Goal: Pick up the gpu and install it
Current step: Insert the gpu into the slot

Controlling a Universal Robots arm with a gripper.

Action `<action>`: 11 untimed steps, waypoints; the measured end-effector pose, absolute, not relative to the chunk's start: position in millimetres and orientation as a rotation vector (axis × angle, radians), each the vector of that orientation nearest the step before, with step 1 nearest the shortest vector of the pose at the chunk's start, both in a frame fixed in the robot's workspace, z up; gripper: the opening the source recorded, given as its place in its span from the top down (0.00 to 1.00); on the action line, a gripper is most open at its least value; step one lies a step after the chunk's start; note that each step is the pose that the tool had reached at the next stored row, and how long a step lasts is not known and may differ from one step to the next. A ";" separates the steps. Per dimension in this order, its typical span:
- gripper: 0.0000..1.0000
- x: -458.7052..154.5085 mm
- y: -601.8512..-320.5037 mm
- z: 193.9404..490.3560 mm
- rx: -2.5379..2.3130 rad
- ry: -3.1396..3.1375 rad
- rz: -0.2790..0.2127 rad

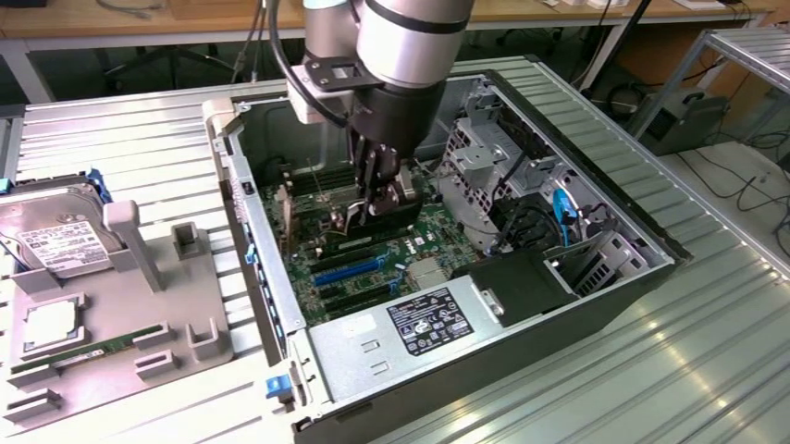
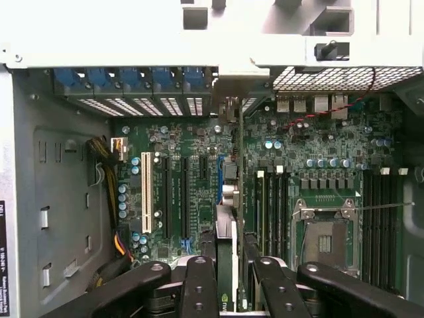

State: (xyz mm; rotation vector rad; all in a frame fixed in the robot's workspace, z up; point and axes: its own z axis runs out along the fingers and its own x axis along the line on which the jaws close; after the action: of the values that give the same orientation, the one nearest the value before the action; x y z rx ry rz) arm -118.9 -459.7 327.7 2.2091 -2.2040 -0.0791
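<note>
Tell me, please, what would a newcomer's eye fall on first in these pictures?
First, the robot arm reaching down into the open computer case, its pincer gripping the gpu edge-on over the green motherboard. Next, the grey tray on the exterior view's left, with a hard drive and a RAM stick lying on it.

Even overhead light; glare on metal table (image 1: 691, 370); wrist view slightly soft.
</note>
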 end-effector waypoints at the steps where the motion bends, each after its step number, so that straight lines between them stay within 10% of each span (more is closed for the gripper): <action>1: 0.74 -118.9 -460.1 325.7 2.212 -2.201 -0.079; 11: 0.74 -122.9 -461.2 307.2 2.219 -2.194 -0.079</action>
State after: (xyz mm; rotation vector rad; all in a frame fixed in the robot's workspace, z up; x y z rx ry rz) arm -122.9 -461.2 307.2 2.2190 -2.1936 -0.0789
